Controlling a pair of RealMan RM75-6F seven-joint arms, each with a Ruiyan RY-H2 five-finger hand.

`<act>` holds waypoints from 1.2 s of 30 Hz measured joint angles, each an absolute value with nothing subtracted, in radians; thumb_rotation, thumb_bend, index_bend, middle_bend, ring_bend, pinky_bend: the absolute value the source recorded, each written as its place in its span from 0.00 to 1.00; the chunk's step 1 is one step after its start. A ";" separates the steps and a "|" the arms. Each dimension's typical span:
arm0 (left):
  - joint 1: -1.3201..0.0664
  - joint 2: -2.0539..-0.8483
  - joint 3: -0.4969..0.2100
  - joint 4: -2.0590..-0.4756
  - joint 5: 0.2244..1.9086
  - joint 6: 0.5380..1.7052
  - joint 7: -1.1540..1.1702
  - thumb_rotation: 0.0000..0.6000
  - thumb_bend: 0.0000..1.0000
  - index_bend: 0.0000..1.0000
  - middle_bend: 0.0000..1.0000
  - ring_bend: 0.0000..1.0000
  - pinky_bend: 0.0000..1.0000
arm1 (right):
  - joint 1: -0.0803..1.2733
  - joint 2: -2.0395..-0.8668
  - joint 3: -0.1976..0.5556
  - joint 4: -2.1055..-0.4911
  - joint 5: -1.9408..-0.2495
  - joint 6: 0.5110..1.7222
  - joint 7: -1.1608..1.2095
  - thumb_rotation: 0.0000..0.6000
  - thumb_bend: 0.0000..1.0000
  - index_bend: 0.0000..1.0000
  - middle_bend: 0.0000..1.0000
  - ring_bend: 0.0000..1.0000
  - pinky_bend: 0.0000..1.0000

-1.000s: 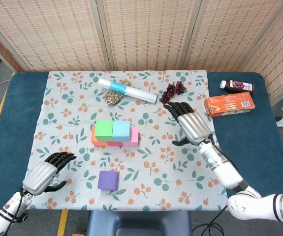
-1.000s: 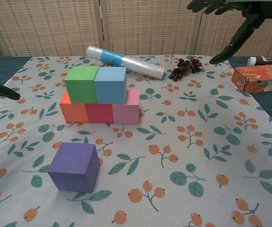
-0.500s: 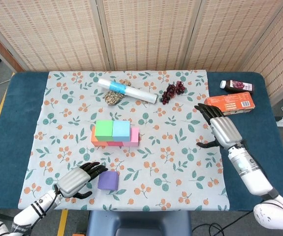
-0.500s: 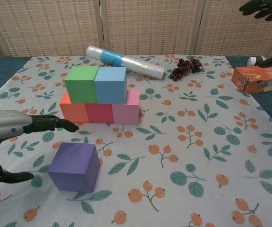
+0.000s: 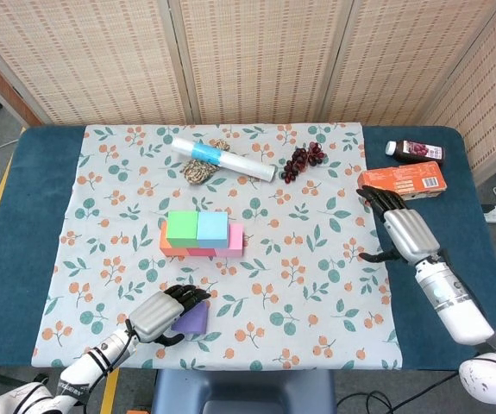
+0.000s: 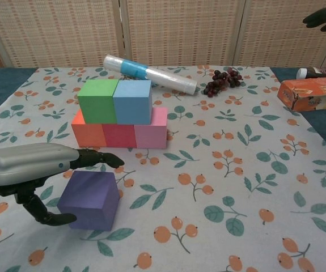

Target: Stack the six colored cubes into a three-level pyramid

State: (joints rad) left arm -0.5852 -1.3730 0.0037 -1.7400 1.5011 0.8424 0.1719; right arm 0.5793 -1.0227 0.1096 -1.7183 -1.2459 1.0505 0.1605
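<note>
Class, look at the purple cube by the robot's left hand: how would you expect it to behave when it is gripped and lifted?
The purple cube looks matte and foam-like, so it is probably light and not slippery. Its flat faces and square edges suggest it will sit still rather than roll. The left hand spans its top, so it seems small enough for one hand, though a hard squeeze might dent it.

Blue-topped table, covered across the middle by a floral cloth. On the cloth, a block stack as landmark: orange, red and pink cubes in a row, green and light blue on top. Nearer than the stack, a purple cube. Behind it, a clear roll with a blue band, touching a ball of twine. Behind and right, dark grapes. Far right, off the cloth, an orange carton and a dark bottle just behind it.
</note>
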 measured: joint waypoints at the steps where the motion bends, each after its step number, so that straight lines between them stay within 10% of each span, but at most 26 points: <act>1: -0.587 -1.380 0.005 -1.737 1.497 0.843 0.176 1.00 0.32 0.09 0.11 0.10 0.18 | 0.577 -1.024 0.110 -1.715 -1.248 1.047 0.163 1.00 0.00 0.00 0.03 0.00 0.00; 14: -0.559 -1.456 0.010 -1.672 1.501 0.954 0.187 1.00 0.32 0.31 0.37 0.37 0.54 | 0.545 -1.023 0.120 -1.697 -1.261 1.033 0.192 1.00 0.00 0.00 0.03 0.00 0.00; 26: -0.557 -1.243 -0.009 -1.792 1.607 1.076 0.048 1.00 0.32 0.31 0.37 0.37 0.52 | 0.475 -0.966 0.136 -1.750 -1.266 1.105 0.217 1.00 0.00 0.00 0.03 0.00 0.00; 36: -0.689 -1.043 -0.197 -1.806 1.516 1.014 -0.158 1.00 0.32 0.31 0.36 0.36 0.46 | 0.429 -0.933 0.143 -1.816 -1.271 1.150 0.185 1.00 0.00 0.00 0.03 0.00 0.00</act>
